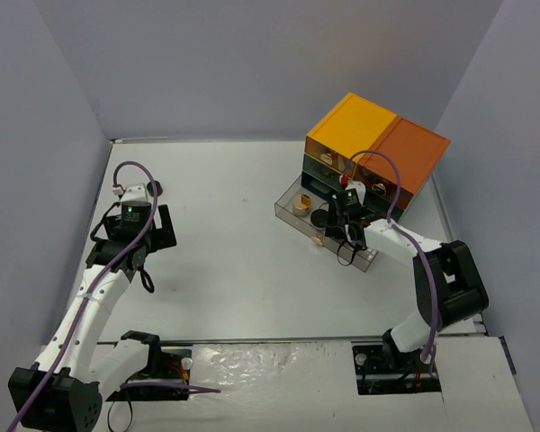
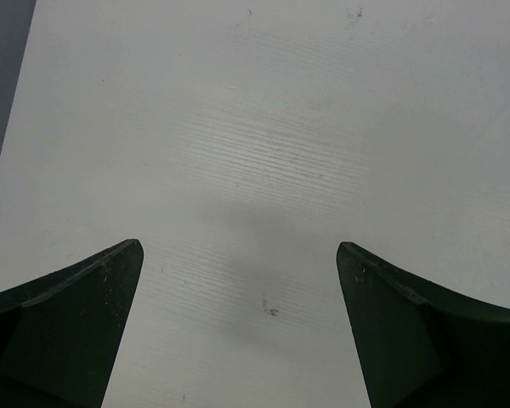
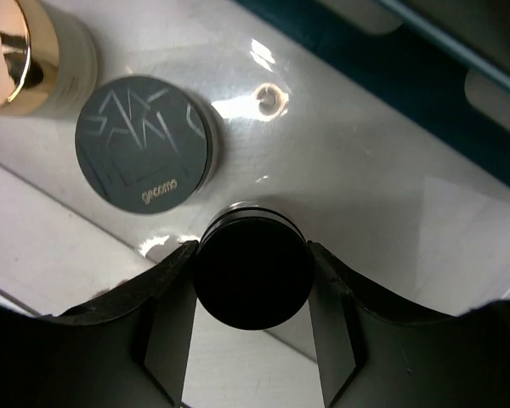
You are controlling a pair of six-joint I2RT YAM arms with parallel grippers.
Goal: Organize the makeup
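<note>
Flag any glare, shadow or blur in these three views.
Right wrist: white glare patches on the clear plastic tray beside the grey patterned-lid round jar; the plain black round jar in the right fingers shows no detail. Left wrist: soft shadow on the white table, left fingers dark. Top external: even, sharp.

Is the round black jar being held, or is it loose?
Held. In the right wrist view the right end effector presses the jar on both sides, with no gap.
</note>
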